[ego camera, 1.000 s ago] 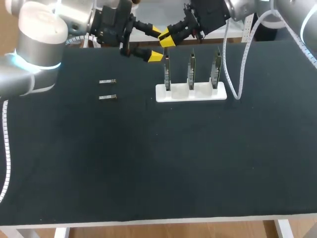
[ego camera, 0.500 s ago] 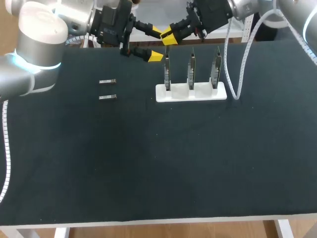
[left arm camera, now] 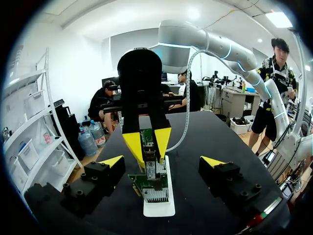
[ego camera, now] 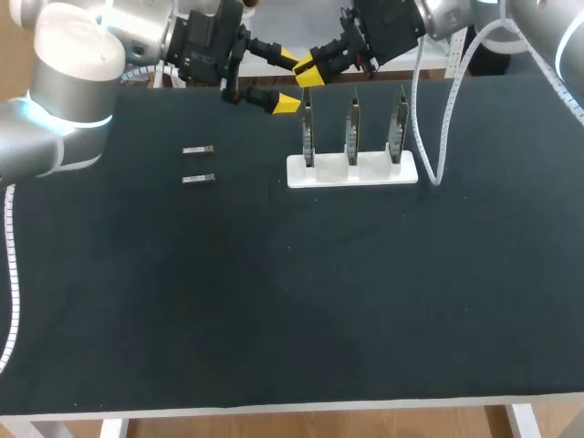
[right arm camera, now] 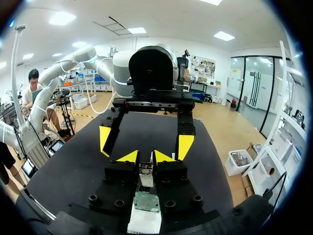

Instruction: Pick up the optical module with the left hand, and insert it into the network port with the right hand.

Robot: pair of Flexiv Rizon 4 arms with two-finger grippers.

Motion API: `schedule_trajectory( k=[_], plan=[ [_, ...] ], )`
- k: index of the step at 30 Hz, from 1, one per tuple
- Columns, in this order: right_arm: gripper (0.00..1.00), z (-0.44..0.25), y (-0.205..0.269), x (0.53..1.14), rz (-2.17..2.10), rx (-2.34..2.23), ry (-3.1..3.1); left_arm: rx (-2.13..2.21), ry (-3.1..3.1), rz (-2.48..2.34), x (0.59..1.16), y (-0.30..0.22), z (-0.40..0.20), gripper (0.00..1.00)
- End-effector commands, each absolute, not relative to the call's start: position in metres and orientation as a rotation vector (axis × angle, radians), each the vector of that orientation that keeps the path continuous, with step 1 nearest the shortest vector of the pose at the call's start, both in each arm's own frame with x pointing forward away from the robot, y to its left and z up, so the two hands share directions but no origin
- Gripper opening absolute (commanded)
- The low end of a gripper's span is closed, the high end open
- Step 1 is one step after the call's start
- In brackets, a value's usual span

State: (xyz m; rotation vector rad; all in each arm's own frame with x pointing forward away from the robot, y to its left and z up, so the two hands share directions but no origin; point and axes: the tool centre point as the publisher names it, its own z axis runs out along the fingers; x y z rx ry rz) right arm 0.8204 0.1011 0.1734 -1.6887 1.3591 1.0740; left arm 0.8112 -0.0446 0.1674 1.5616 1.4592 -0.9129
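My right gripper (ego camera: 306, 73) is shut on a small silver optical module (right arm camera: 145, 172) and holds it at the top of the leftmost network card (ego camera: 307, 132). In the left wrist view that module (left arm camera: 150, 169) sits between the right arm's yellow fingers (left arm camera: 134, 147), against the green card (left arm camera: 149, 183). My left gripper (ego camera: 285, 82) stands wide open just left of the card, one tip on either side of the right gripper, with nothing in it. Seen in its own view, the left gripper (left arm camera: 162, 161) straddles the card. Two more modules (ego camera: 198, 151) (ego camera: 198, 179) lie on the mat at the left.
A white stand (ego camera: 352, 171) holds three upright network cards in a row at the back middle of the black mat. A white cable (ego camera: 436, 137) hangs from the right arm down beside the stand's right end.
The right gripper lifted slightly with the module, then came back down over the leftmost card. The left arm has kept still.
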Motion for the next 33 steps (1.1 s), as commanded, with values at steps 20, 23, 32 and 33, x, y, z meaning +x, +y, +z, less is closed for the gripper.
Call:
schedule_trajectory(
  k=[20,23,32,33],
  plan=[
    [0.0,0.167,0.101,0.83,1.201,-1.769,1.347,1.569,1.462,-0.916,0.814,-0.046,0.168,1.0],
    [0.0,0.172,0.102,0.828,1.191,-1.777,1.336,1.569,1.462,-0.916,0.814,-0.046,0.168,1.0],
    [0.0,0.18,0.101,0.825,1.173,-1.79,1.321,1.569,1.462,-0.916,0.814,-0.046,0.168,1.0],
    [0.0,0.179,0.101,0.824,1.173,-1.79,1.322,1.569,1.462,-0.916,0.814,-0.046,0.168,1.0]
  ],
)
